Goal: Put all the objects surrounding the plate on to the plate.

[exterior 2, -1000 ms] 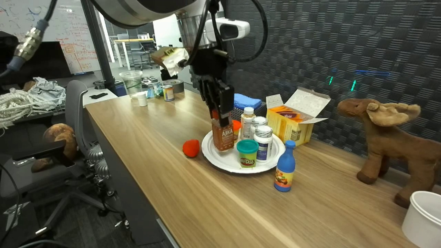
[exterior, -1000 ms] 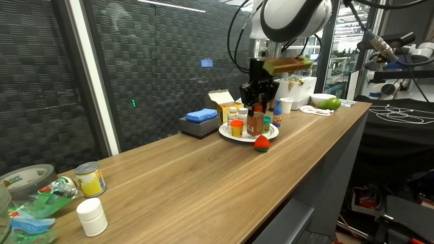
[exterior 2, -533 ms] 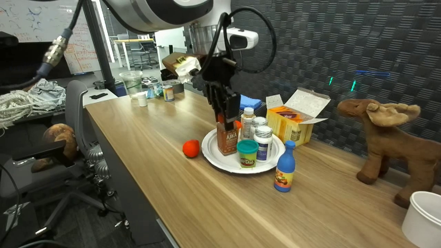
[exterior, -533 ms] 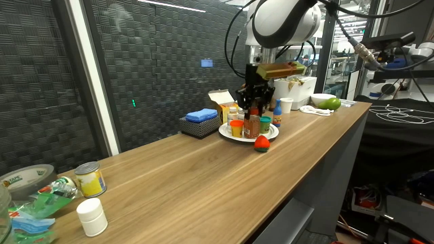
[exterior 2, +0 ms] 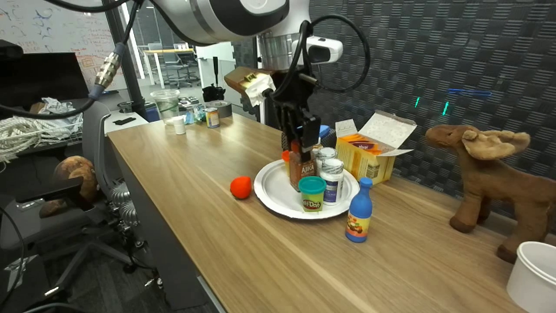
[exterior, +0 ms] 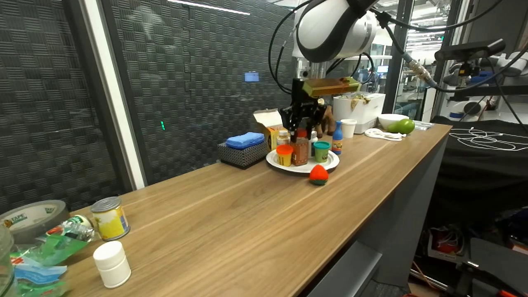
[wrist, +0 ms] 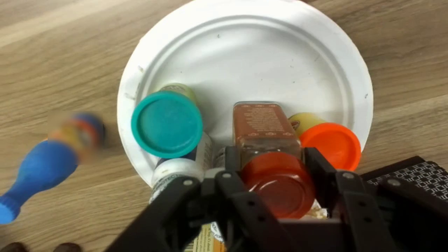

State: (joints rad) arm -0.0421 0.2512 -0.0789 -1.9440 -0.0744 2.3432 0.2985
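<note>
The claw [wrist: 273, 167] is clamped on the red-capped jar [wrist: 260, 120], pressing from both sides at the cap. The jar is over the plate [wrist: 252, 63], between the teal-lidded tub [wrist: 167, 124] and the orange-lidded tub [wrist: 331, 145]; whether its base touches down is hard to tell from these angles. Its clear, squarish body is probably stiff and fairly heavy for its size, with smooth faces that could slip, so a high hold at the cap seems right. In both exterior views the red-orange piece [exterior 2: 240, 188] and the blue bottle [exterior 2: 359, 213] are on the surface [exterior: 214, 222], just beside the plate. The red-orange piece looks light, best pinched gently round its widest part; the blue bottle is likely slick plastic, to be taken at its straight lower body.
</note>
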